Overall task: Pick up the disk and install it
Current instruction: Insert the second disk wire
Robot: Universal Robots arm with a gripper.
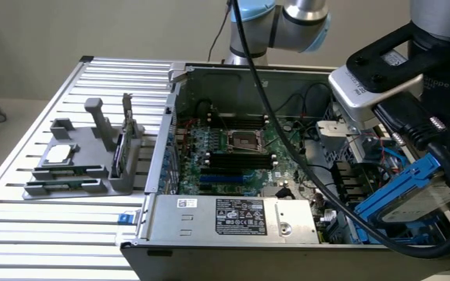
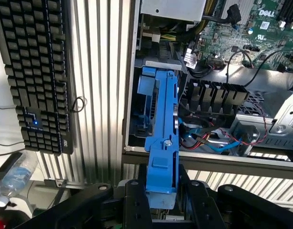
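Note:
The disk [image 1: 409, 198], a silver-grey drive in bright blue carrier rails, hangs tilted over the corner of the open computer case [image 1: 170, 146] that lies low on the exterior view's right. My gripper [image 1: 436, 157] is shut on its upper end. In the wrist view the disk [image 2: 160, 119] stands edge-on between my two black fingers [image 2: 136, 200], with my gripper [image 2: 161, 193] clamped on the blue rail. Its far end reaches into the drive bay [image 2: 139, 126] beside red and blue cables [image 2: 208, 138].
A motherboard [image 1: 241, 152] and power supply [image 1: 233, 216] fill the case. A grey holder [image 1: 77, 172] with a small chip [image 1: 59, 153] stands on the slatted table [image 1: 53, 234]. A keyboard [image 2: 36, 71] and a water bottle [image 2: 13, 179] lie beyond the table's edge.

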